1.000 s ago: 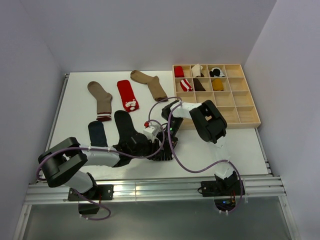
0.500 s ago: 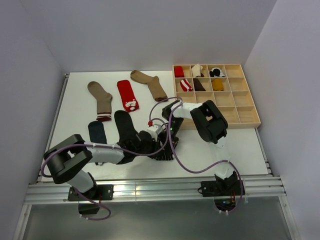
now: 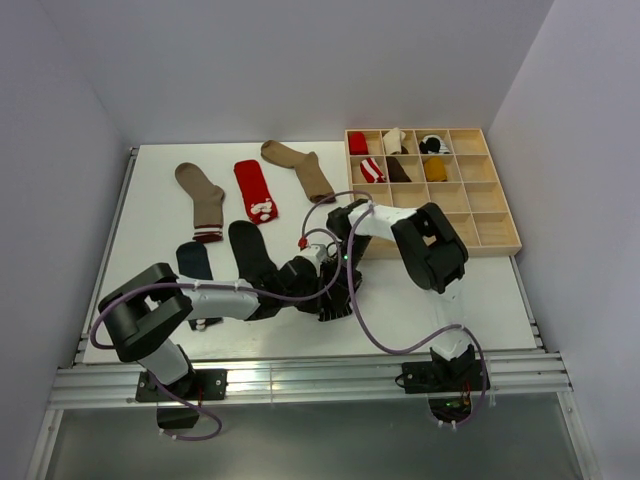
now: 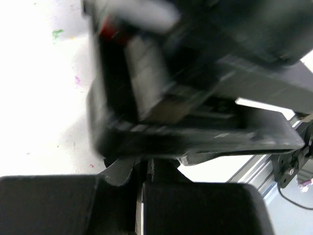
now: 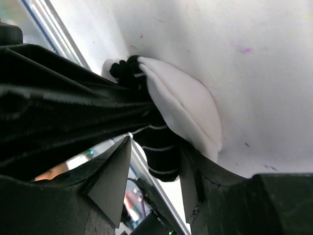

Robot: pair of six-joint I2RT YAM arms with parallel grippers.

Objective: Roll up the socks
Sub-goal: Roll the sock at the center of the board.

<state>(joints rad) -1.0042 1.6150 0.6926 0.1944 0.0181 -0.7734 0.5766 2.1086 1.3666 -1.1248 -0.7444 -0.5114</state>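
The black sock with thin white stripes [image 5: 161, 152] and a white toe [image 5: 188, 110] lies bunched on the white table under both grippers, near the front centre [image 3: 338, 303]. My right gripper [image 5: 155, 147] is open and straddles this sock, whose fabric touches the right finger [image 5: 195, 176]. My left gripper [image 3: 322, 284] reaches in from the left, and its dark wedge ends on the sock. In the blurred left wrist view its fingers [image 4: 142, 171] are pressed together on a dark scrap of fabric. The plain black sock [image 3: 250, 255] lies flat just left, under the left arm.
A navy sock [image 3: 193, 262], two tan socks [image 3: 205, 200] [image 3: 300, 168] and a red sock [image 3: 255, 190] lie flat at the back left. A wooden compartment tray [image 3: 470, 215] at the right holds several rolled socks. The right arm's purple cable [image 3: 370, 335] loops over the front of the table.
The left gripper has slid right, up against the right gripper, and closed. The right gripper's jaws have opened off the striped sock.
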